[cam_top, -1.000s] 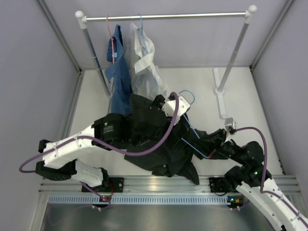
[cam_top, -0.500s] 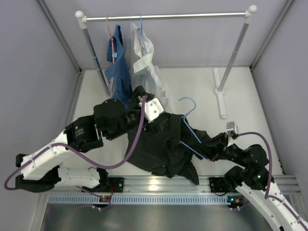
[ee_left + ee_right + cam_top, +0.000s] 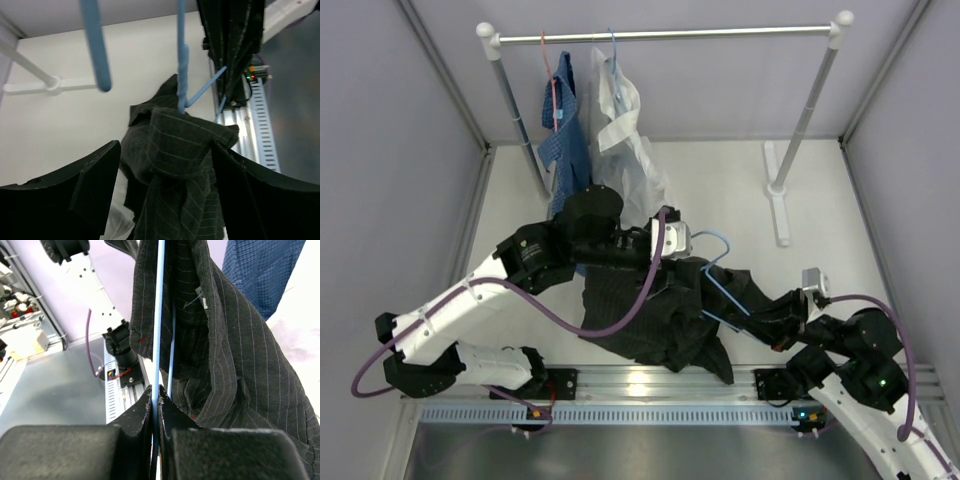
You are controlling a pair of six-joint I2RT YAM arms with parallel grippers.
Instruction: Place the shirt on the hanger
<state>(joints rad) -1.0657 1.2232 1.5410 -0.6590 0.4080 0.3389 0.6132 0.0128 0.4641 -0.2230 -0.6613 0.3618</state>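
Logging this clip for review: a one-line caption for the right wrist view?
Right tool clamps the light-blue hanger wire, black pinstriped shirt hanging behind it.

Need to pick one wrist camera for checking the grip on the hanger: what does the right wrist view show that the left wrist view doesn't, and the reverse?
Only the right wrist view: a close-up of the right gripper shut on the hanger wire, with the blue patterned shirt behind.
Only the left wrist view: the left gripper with its jaws wide apart, the hanger's hook, and the rack foot.
Both: the black pinstriped shirt with the hanger's light-blue wire running into it.
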